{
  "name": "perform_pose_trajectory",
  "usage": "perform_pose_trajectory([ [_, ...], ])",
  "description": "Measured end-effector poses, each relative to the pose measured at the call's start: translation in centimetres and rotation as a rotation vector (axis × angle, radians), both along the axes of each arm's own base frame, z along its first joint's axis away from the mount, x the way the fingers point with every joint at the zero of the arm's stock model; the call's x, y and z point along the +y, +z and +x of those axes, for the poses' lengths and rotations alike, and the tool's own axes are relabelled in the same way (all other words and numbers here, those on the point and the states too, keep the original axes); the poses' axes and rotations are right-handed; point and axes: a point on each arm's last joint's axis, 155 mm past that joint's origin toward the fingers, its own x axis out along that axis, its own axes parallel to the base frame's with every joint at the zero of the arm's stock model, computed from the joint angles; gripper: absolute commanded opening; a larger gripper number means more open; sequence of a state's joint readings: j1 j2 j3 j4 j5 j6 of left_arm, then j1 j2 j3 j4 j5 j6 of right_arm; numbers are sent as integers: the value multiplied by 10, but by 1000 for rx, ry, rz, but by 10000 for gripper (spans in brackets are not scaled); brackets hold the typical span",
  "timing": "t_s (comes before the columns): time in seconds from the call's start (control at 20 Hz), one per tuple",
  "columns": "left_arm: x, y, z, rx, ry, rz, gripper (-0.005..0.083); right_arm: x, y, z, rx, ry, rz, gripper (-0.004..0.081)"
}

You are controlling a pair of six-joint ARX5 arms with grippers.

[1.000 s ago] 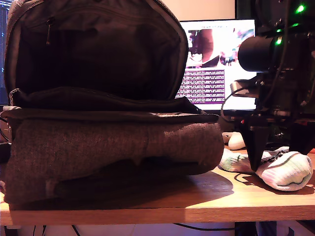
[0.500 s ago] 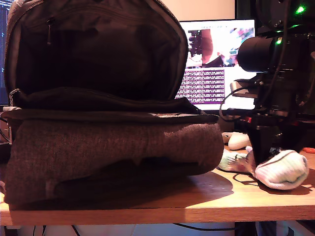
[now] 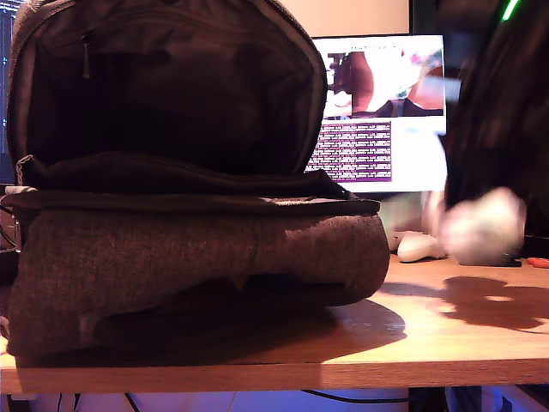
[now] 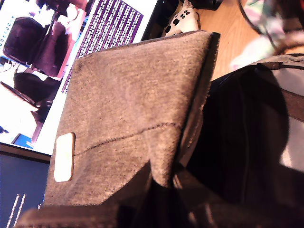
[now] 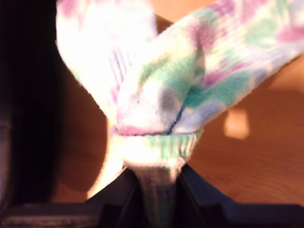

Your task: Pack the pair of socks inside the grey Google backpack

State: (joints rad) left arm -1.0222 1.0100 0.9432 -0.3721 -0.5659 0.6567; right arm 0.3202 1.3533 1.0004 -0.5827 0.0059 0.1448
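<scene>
The grey Google backpack [image 3: 197, 257] lies on the wooden table, filling the exterior view's left and middle. Its flap [image 3: 163, 86] stands upright and shows the dark lining. In the first wrist view the flap's grey outer face [image 4: 137, 109] with the white logo patch [image 4: 64, 156] runs down to my first gripper [image 4: 154, 190], which looks shut on the fabric edge. My second gripper [image 5: 159, 187] is shut on the pair of socks [image 5: 161, 90], white knit with green trim. The socks [image 3: 482, 227] hang blurred above the table at the exterior view's right, beside the backpack.
A white controller [image 3: 420, 246] lies on the table between the backpack and the socks, and shows again as the controller [image 4: 183, 21]. A lit monitor [image 3: 377, 112] stands behind. The blurred dark arm [image 3: 497, 120] fills the exterior view's right. The table's front edge [image 3: 343, 373] runs close to the backpack.
My second gripper has closed on the socks and lifted them off the table, moving up fast enough to blur. The backpack has not moved.
</scene>
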Motion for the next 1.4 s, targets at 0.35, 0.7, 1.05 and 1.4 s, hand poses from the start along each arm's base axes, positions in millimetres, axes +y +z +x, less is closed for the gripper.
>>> perform_pose_trajectory([
  [0.35,0,0,0,5,0,-7,-21,1,23,-58,-217,46,59,-13],
  [0.7,-7,-2,-3,24,-42,-20,-21,27,114,-109,-576,285,87,-13],
  [1.05,-15,31,-4,-3,-76,-97,-21,61,81,-119,-631,686,-308,-13],
  [1.4,-17,33,-6,-1,-91,-105,-21,124,84,-106,-835,980,-548,-13],
])
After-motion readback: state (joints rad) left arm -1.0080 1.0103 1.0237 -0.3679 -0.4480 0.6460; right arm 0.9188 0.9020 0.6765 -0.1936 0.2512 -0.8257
